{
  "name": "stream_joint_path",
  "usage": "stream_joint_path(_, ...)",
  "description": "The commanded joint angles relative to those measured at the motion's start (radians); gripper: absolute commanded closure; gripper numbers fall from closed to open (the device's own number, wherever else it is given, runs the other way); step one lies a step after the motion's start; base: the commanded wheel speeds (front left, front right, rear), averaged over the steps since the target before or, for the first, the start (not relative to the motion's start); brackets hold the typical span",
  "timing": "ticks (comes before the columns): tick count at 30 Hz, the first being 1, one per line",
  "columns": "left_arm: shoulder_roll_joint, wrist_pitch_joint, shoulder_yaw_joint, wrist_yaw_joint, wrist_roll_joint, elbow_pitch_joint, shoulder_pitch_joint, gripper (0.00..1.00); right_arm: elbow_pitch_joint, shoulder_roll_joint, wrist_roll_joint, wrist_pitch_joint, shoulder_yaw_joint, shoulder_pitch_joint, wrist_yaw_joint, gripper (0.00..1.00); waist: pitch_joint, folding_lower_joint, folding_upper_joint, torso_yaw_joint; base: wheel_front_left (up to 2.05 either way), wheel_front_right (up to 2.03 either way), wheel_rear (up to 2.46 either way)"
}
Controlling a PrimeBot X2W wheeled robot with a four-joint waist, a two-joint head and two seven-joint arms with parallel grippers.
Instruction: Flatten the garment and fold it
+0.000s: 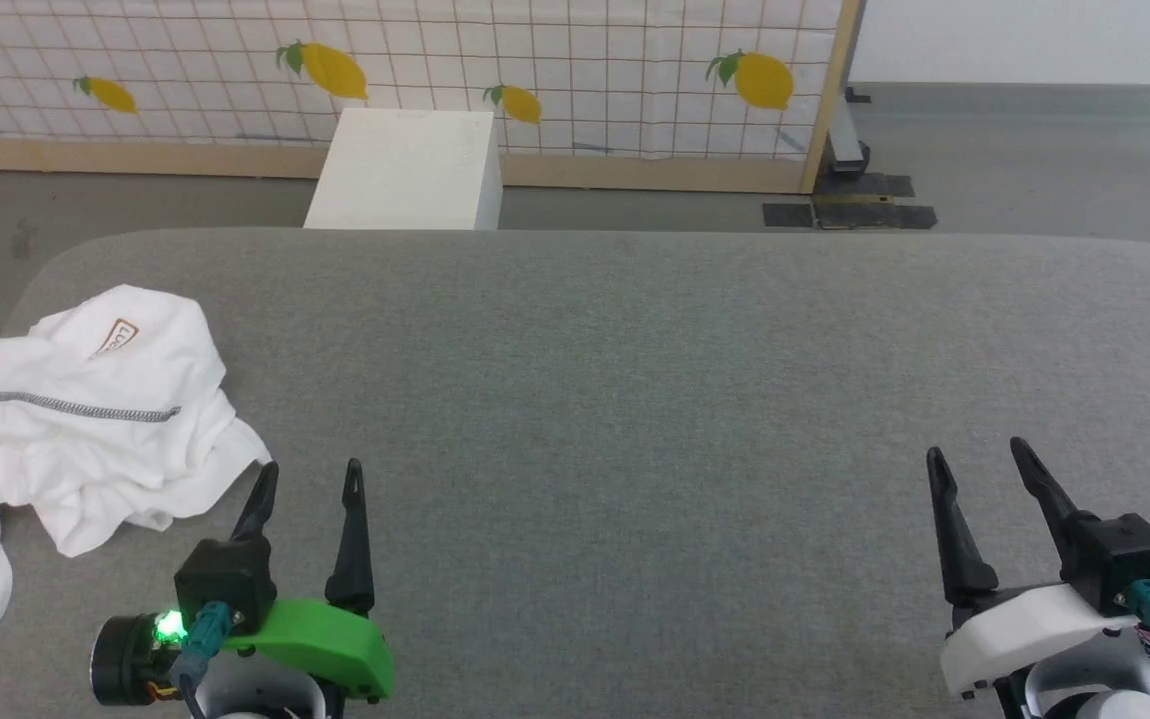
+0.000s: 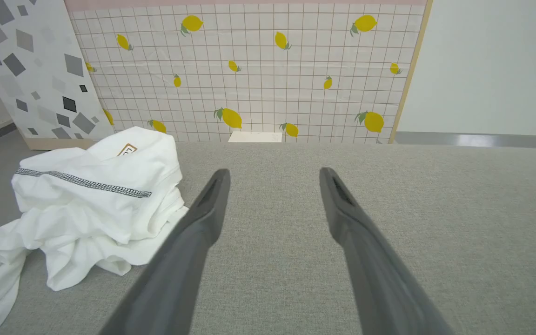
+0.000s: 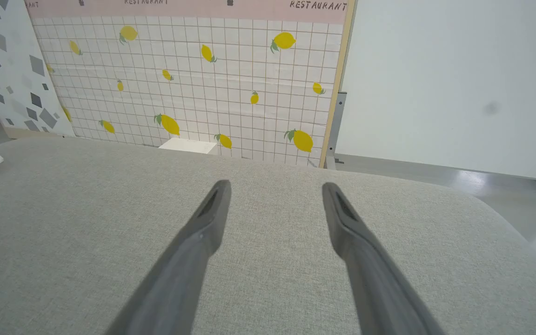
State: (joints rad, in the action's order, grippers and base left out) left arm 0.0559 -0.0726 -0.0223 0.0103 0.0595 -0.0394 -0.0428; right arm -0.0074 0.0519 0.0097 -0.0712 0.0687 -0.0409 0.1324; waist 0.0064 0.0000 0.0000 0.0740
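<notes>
Crumpled garment (image 1: 86, 419), near raised left claw (image 1: 311, 464), not touching

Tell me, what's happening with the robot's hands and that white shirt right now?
Left gripper open, empty, raised near garment. Right gripper open, empty, far off. Garment crumpled at grey table left edge. Nothing blocking.

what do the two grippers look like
Both: two long dark tapered fingers, black block, teal cable plug. The left gripper has a bright green shell and a glowing green light; the right gripper has a white shell.
</notes>
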Motion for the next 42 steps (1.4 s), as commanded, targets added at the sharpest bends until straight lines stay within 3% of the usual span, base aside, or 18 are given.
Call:
stream_joint_path(1,-0.002,-0.01,-0.002,0.005,0.018,-0.005,-0.011,0.0,-0.006,-0.001,0.005,-0.011,0.003,-0.008,-0.001,0.0,0.002,0.0,0.0,0.018,0.0,0.0,0.0)
stream_joint_path(42,-0.004,-0.099,-0.034,0.038,0.117,-0.02,-0.07,0.0,0.0,-0.001,-0.002,-0.088,-0.123,-0.009,-0.001,0.0,0.008,0.0,0.0,0.315,0.0,0.0,0.0)
